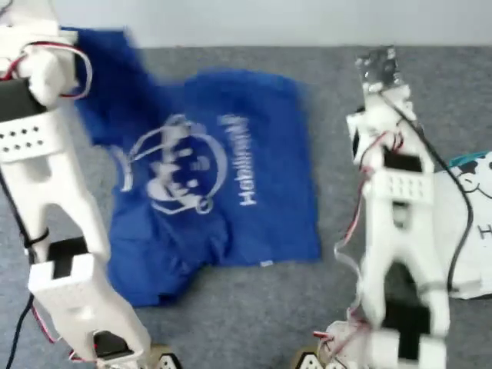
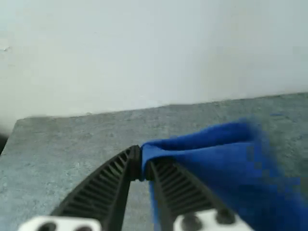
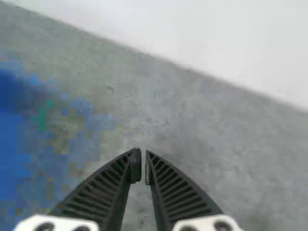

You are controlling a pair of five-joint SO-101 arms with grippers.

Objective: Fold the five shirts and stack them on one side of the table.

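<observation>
Left pincer (image 2: pixel 142 166) clamped on an edge of the blue shirt (image 2: pixel 226 163), cloth nipped right at the tips and trailing away to one side of the ribbed fingers (image 2: pixel 110 187). Beneath that pincer, grey table (image 2: pixel 62 144); beyond it, a pale wall (image 2: pixel 144 48).

From the high view, left arm (image 1: pixel 54 231) standing along the table's left side. Blue shirt (image 1: pixel 223 169) lifted at its far left corner toward that pincer, the rest lying rumpled on the table (image 1: pixel 254 323) between the two arms. White print (image 1: pixel 181 165) face up on the chest.

Further right, right pincer (image 3: pixel 141 166) closed tip to tip with nothing between the fingers, hanging over bare grey table (image 3: pixel 202 134). Off to one side of it, a blurred blue patch, too blocky to make out.

In the high view, right arm (image 1: pixel 396 200) standing to the right of the blue shirt, clear of the cloth. On the far side of that arm, a white shirt (image 1: pixel 473 223) lying on the table at the picture's edge, partly behind the arm.
</observation>
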